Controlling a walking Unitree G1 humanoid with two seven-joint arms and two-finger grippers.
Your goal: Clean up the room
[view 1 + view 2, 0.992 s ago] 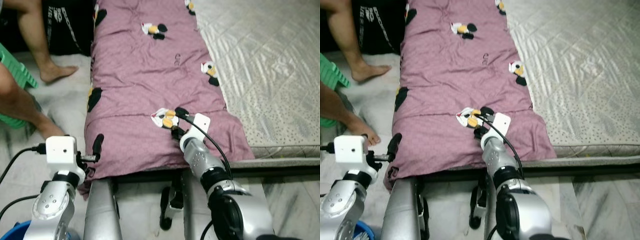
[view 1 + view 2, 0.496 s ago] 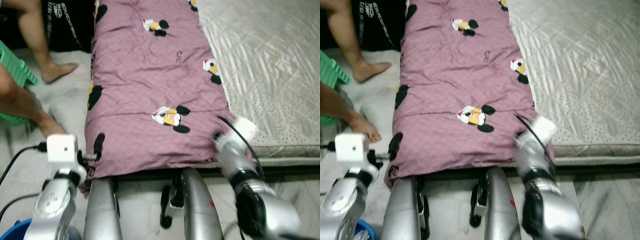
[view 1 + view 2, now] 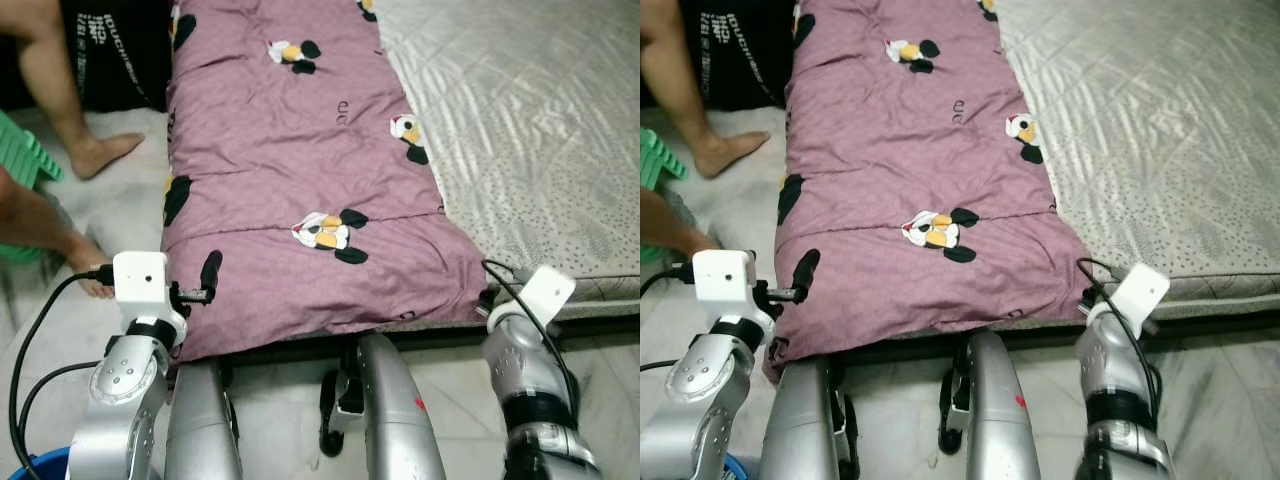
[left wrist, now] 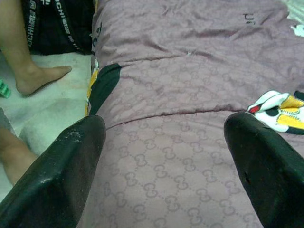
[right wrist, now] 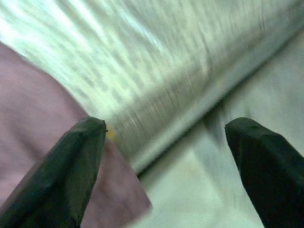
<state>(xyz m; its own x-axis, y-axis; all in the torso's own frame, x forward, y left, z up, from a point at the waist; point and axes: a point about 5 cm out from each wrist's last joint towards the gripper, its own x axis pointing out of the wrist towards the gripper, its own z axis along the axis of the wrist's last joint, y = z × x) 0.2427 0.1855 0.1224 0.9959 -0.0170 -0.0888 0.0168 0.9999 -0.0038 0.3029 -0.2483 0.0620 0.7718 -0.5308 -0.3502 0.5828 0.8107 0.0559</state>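
Lying folded lengthwise down the mattress (image 3: 560, 130) edge, purple quilt (image 3: 300, 180) ahead of left gripper (image 4: 166, 156) and beside right gripper (image 5: 166, 166), both spread wide and empty, near corners ungrasped, tidying seemingly unfinished

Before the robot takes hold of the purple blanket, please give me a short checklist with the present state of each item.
1. Left tool open: ok, its fingers stand wide apart.
2. Left tool at the purple blanket: ok, it points up along the blanket, past the near left corner.
3. Right tool open: ok, fingers spread.
4. Right tool at the blanket: not ok, it faces the mattress edge beside the near right corner.
5. Blanket flat on the mattress: ok, nothing lies on it.
6. Person's foot away from the tools: ok, it is on the floor left of the bed.
7. Right wrist view sharp: not ok, blurred.
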